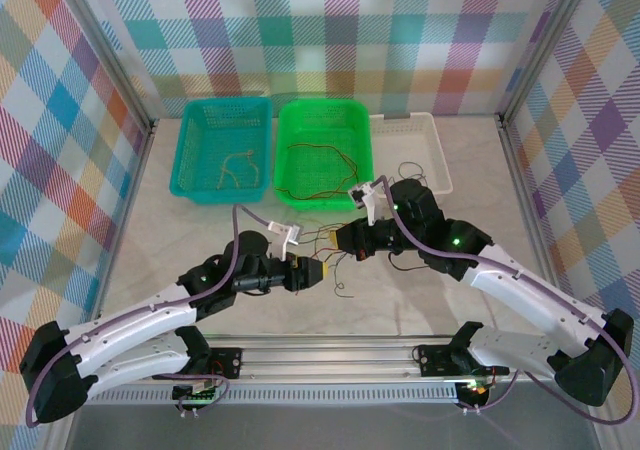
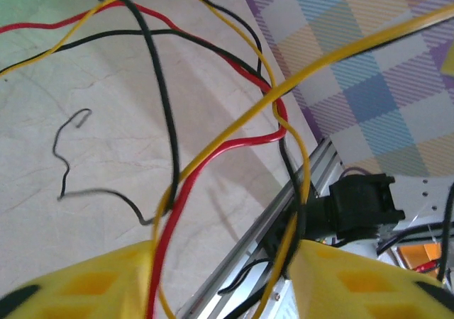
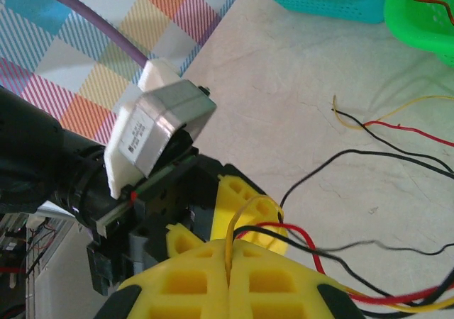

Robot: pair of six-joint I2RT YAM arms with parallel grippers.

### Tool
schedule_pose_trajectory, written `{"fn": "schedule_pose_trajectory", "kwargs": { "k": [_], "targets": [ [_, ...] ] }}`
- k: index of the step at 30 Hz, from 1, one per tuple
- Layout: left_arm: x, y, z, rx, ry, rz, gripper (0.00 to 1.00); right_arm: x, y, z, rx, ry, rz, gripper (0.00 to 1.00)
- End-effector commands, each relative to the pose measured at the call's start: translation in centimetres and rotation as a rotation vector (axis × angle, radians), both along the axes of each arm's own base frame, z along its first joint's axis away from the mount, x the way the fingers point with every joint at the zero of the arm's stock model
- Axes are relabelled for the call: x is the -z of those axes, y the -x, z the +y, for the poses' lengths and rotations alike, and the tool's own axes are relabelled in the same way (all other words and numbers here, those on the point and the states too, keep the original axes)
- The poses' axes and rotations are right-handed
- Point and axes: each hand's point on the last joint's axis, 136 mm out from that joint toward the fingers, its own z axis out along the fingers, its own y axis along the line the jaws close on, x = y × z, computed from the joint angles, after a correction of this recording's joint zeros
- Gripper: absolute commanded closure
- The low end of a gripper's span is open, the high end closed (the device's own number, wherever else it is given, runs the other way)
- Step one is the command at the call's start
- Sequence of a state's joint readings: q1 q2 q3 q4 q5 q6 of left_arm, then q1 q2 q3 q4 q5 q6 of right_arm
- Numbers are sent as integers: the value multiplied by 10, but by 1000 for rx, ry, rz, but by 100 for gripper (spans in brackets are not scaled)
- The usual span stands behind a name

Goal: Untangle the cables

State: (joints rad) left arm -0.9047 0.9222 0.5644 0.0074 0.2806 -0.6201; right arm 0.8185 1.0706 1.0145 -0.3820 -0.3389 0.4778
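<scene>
The tangled cables (image 1: 330, 253), thin red, yellow and black strands, hang over the table between my two grippers. My left gripper (image 1: 316, 270) is open. In the left wrist view its yellow fingers (image 2: 99, 283) stand apart, with a red cable (image 2: 213, 152), a yellow cable (image 2: 333, 57) and a black cable (image 2: 159, 85) running through the gap (image 2: 223, 276). My right gripper (image 1: 345, 242) is shut. The right wrist view shows a yellow strand (image 3: 245, 223) pinched in its seam (image 3: 229, 244). Red (image 3: 408, 131) and black (image 3: 369, 156) strands trail off across the table.
A teal basket (image 1: 225, 103) holds tan cables and a green basket (image 1: 322, 107) holds red and orange ones, with a white tray (image 1: 425, 125) to their right. A loose dark cable (image 2: 67, 163) lies on the marble table. The aluminium rail (image 1: 330, 348) runs along the near edge.
</scene>
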Motion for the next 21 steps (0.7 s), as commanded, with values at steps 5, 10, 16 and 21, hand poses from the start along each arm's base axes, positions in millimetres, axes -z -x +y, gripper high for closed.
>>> {"fn": "schedule_pose_trajectory", "kwargs": {
  "k": [5, 10, 16, 21],
  "targets": [
    [1, 7, -9, 45, -11, -48, 81, -25, 0, -2, -2, -40, -60, 100],
    [3, 4, -2, 12, -42, -69, 100, -20, -21, -34, 190, 48, -110, 100],
    [9, 2, 13, -17, -130, -90, 100, -16, -53, -103, 519, 104, -76, 100],
    [24, 1, 24, -31, -240, -61, 100, -25, -62, -155, 723, 87, -65, 100]
  ]
}}
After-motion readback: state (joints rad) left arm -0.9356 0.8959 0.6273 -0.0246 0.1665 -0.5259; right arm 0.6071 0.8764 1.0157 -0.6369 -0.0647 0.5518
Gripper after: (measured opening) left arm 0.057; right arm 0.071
